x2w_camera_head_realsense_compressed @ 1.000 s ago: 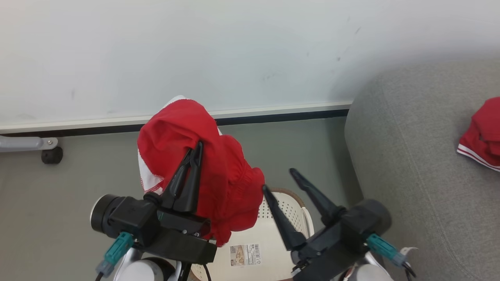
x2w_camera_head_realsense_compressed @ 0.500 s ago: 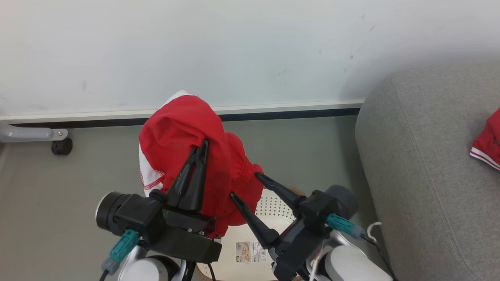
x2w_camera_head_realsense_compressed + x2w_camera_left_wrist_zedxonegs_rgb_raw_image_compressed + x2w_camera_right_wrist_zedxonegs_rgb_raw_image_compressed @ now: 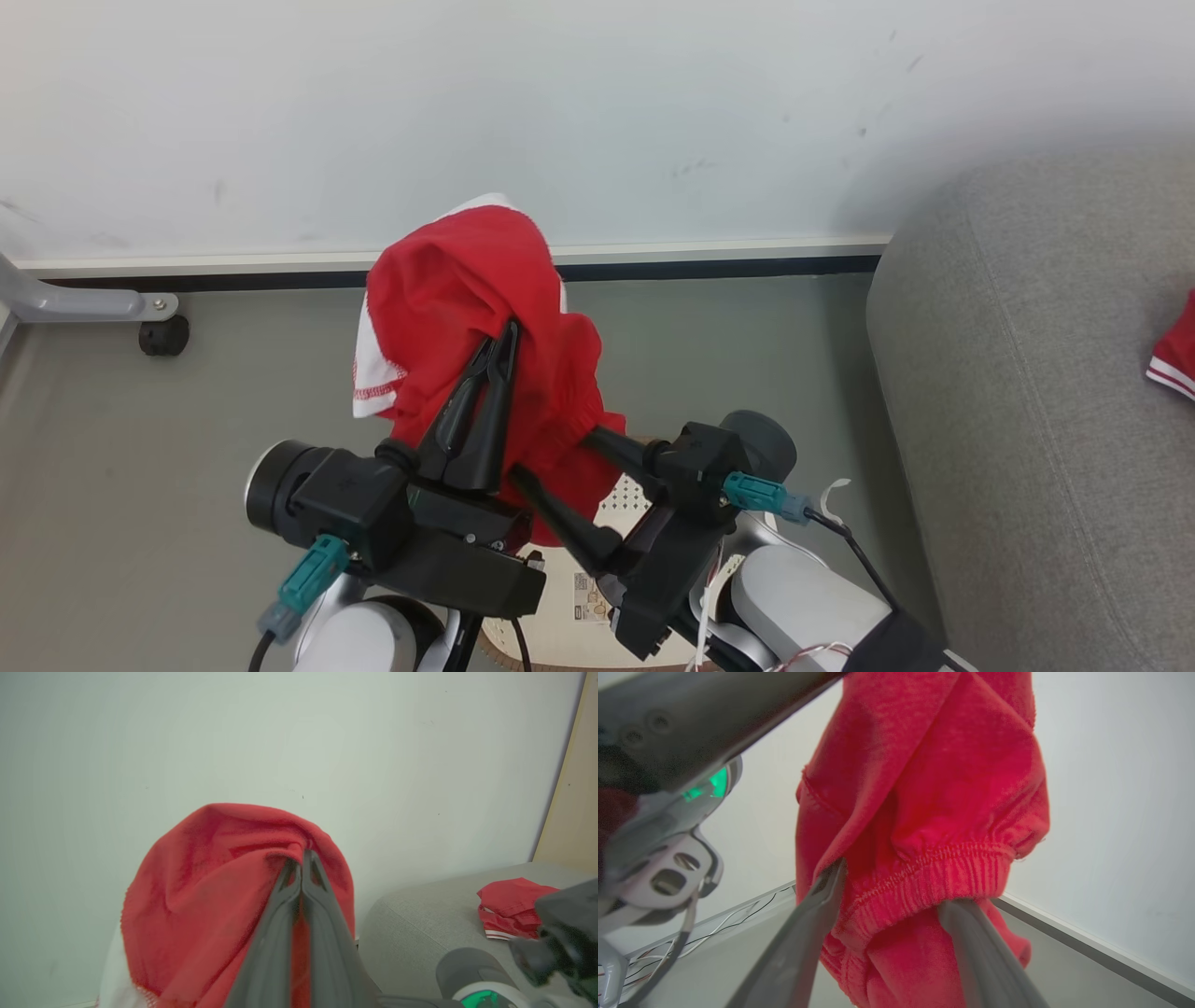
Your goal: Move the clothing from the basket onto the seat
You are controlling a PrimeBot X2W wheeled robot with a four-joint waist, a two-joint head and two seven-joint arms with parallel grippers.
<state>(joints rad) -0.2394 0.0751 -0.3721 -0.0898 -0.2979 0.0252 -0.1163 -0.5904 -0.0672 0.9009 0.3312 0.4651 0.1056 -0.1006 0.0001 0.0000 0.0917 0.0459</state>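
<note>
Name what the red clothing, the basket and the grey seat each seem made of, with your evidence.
The clothing: soft knit fabric, perhaps fleece, matte; fuzzy nap, ribbed elastic band. The basket: likely moulded plastic, smooth cream; regular rows of holes. The seat: woven upholstery cloth, matte grey; fine texture, stitched seam.
</note>
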